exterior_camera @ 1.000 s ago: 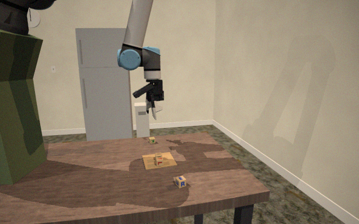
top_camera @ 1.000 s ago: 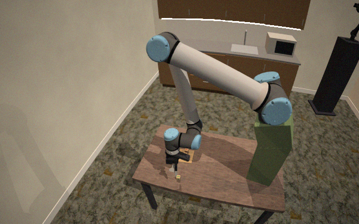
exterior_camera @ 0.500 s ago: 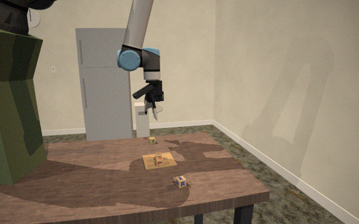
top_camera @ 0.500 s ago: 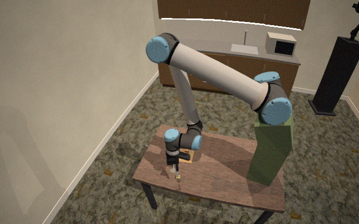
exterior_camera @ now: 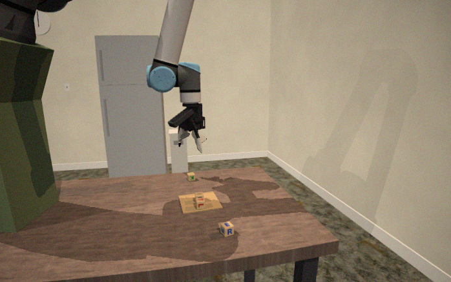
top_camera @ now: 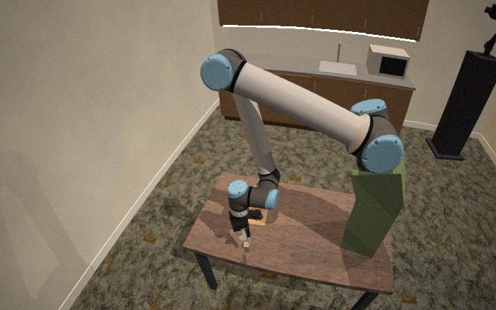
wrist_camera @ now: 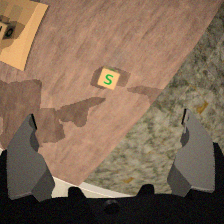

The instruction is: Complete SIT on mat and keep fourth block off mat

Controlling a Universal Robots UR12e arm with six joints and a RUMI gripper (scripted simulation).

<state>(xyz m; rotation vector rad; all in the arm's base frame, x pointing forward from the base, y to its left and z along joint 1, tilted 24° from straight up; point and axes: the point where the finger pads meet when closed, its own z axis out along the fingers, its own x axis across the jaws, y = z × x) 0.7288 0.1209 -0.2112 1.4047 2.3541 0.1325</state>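
A wooden block with a green S on top (top_camera: 246,244) (exterior_camera: 190,176) (wrist_camera: 108,79) lies on the table, off the mat, with a green K on one side. The yellow mat (top_camera: 257,222) (exterior_camera: 216,204) (wrist_camera: 19,59) carries two blocks in a row, a front block (exterior_camera: 199,204) and a rear block (exterior_camera: 199,196); their top letters are unclear. A fourth block (exterior_camera: 226,229) with blue letters, an R on one side, lies off the mat on the other side. My gripper (exterior_camera: 190,148) (wrist_camera: 108,112) is open and empty, high above the table near the S block.
The wooden table (top_camera: 295,246) (exterior_camera: 115,224) (wrist_camera: 70,40) ends close beyond the S block. The green pedestal (top_camera: 373,215) (exterior_camera: 13,140) of the arm stands at one end of the table. The arm's shadow falls across the mat and table.
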